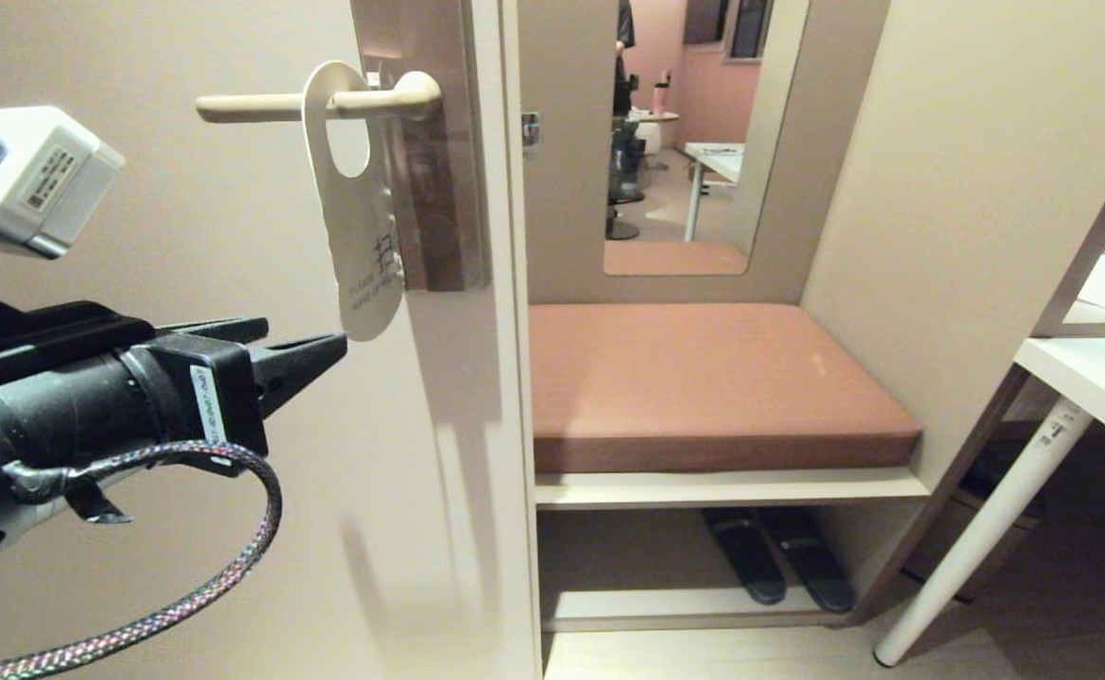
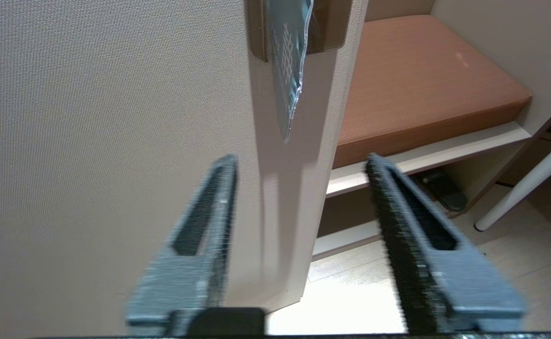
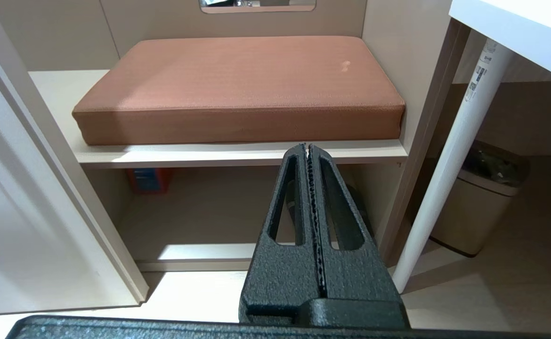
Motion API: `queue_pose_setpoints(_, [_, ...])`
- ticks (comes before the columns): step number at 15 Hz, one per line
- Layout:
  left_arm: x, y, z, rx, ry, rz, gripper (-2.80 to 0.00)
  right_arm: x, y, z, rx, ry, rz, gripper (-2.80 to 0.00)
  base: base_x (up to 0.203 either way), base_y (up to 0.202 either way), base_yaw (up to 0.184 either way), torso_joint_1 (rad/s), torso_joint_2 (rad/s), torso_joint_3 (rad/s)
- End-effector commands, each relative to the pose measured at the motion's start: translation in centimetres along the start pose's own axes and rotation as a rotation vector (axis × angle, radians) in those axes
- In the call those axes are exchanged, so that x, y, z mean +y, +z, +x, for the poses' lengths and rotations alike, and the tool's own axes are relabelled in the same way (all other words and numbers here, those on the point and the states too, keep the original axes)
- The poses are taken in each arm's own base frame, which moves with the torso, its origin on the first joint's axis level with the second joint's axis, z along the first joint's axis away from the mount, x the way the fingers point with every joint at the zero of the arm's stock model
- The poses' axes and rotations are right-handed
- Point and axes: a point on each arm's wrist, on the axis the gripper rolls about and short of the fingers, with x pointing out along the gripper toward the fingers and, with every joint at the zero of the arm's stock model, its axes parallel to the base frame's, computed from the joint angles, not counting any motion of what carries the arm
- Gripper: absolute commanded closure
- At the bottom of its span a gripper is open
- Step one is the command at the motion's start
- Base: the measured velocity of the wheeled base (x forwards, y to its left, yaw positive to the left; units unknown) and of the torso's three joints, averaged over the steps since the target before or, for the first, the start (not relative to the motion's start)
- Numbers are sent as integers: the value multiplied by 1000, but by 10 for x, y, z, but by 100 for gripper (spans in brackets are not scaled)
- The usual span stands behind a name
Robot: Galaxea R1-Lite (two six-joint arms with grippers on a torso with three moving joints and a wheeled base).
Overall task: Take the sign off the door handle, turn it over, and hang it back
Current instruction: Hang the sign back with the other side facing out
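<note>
Sign (image 1: 356,203) hangs on handle (image 1: 316,104), white face out. My left gripper (image 1: 331,357) sits just below, jaws apart, empty. Thin, light, flexible card: pinch lower end.

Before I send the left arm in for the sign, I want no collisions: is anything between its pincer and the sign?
Nothing visible. The left pincer sits just below the sign, which hangs on the door handle. In the wrist view only bare door lies between.
</note>
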Motion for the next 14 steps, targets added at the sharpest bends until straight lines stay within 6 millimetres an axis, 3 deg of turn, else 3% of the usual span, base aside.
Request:
queue_pose_setpoints(1, [0, 0, 0, -2, 4, -1, 0, 0, 0, 0, 0, 0, 0, 0, 0, 0, 0, 0, 0, 0])
queue_pose_setpoints(8, [6, 9, 5, -24, 50, -16, 0, 0, 0, 0, 0, 0, 0, 0, 0, 0, 0, 0, 0, 0])
queue_pose_setpoints(14, [7, 29, 35, -39, 116, -28, 0, 0, 0, 0, 0, 0, 0, 0, 0, 0, 0, 0, 0, 0])
